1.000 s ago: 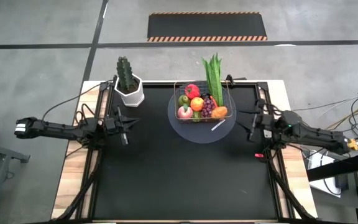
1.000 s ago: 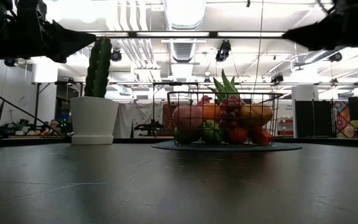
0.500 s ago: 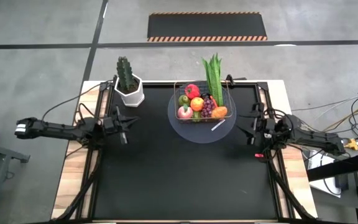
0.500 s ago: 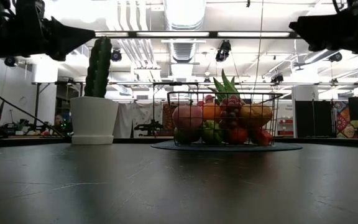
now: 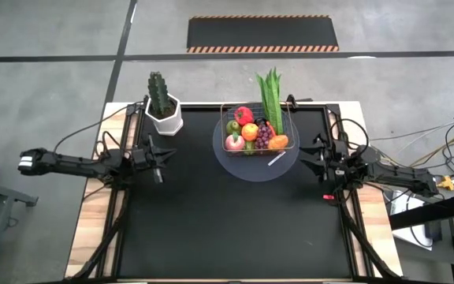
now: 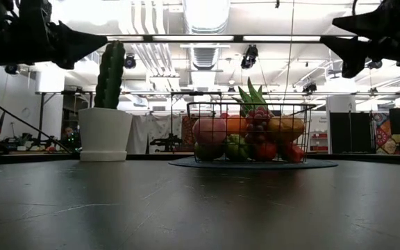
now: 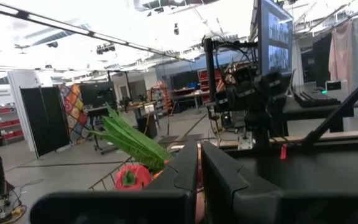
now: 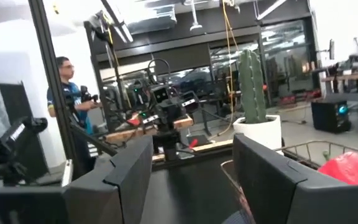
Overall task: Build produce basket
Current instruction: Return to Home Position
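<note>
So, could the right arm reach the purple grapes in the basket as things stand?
Probably yes: the right pincer is open beside the basket, nothing stands between them, and the grapes lie on top, uncovered.

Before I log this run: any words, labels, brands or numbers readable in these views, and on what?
No text can be read anywhere in these views.
White strip on the grey disc: too small to read.
Monitor in the left wrist view: screen blurred, unreadable.
Striped mat on the floor: hazard stripes only, no words.
</note>
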`<action>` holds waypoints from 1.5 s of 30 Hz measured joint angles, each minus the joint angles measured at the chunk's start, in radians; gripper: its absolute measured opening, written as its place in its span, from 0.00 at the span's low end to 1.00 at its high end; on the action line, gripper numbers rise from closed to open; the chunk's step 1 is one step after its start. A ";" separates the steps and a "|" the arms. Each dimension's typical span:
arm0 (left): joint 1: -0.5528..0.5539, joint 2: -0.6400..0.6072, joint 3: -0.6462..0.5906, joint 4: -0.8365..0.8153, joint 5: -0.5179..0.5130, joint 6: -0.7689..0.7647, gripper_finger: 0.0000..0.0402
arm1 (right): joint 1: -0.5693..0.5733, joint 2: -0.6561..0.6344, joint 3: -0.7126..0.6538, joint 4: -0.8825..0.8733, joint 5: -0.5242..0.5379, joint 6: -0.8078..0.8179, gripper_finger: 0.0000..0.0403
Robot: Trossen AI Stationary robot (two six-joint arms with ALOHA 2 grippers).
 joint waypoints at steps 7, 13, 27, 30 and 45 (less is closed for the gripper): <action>0.000 0.043 0.000 0.000 0.000 0.000 0.01 | 0.000 0.000 0.000 0.000 0.000 0.026 0.52; 0.000 0.087 0.000 0.000 0.000 0.000 0.01 | 0.000 0.000 -0.001 0.000 0.000 0.025 0.52; 0.000 0.233 0.000 -0.001 0.000 0.000 0.01 | 0.000 0.000 -0.001 0.000 0.001 0.025 0.52; 0.000 0.274 0.000 0.001 0.000 0.000 0.01 | 0.000 0.000 -0.001 0.000 0.001 0.025 0.52; 0.000 0.496 0.000 0.000 0.000 0.001 0.01 | 0.000 0.000 -0.001 -0.001 0.001 0.025 0.52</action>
